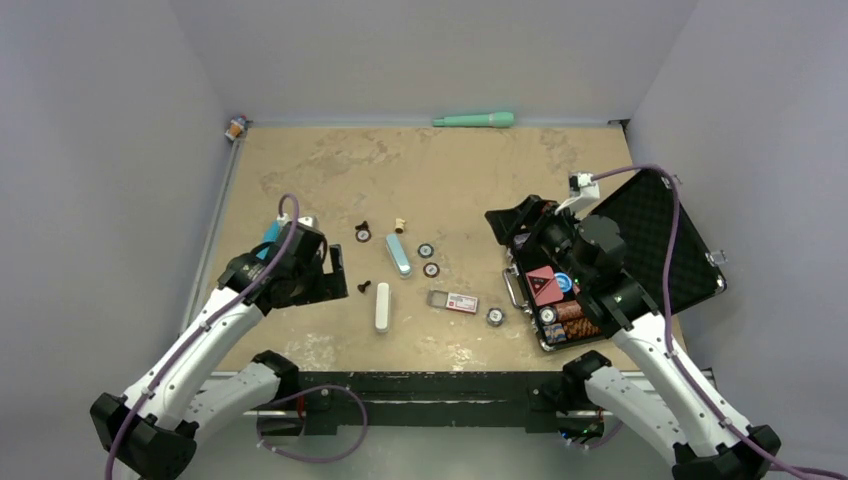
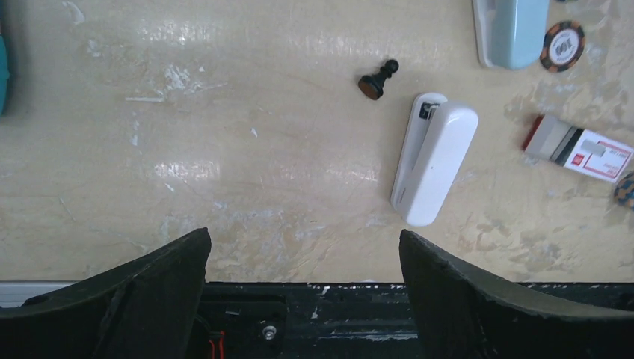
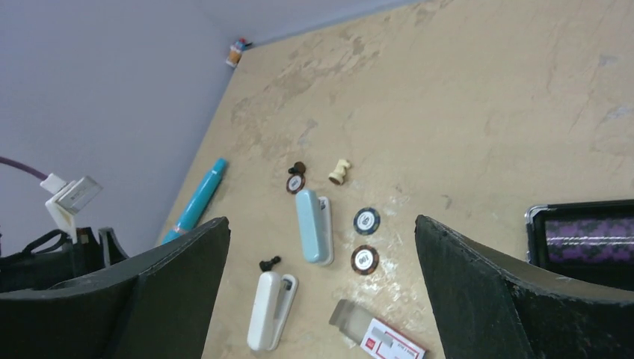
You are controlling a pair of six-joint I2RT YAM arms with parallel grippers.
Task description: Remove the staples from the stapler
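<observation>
Lying on mottled tabletop (image 2: 224,149): stapler (image 2: 434,157), glossy rounded bars separated, white one flanked by black pawn (image 2: 377,78) and labelled box (image 2: 583,149). Left claw (image 2: 303,235), right claw (image 3: 321,223) are held wide, empty.

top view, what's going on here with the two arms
Nothing is held right now. Both arms hover with open, empty grippers. The left gripper is above the table, beside the white stapler. The right gripper is over the open case. The light blue stapler lies apart from the white one. No loose staples are visible, so the unloading looks not yet done.
</observation>
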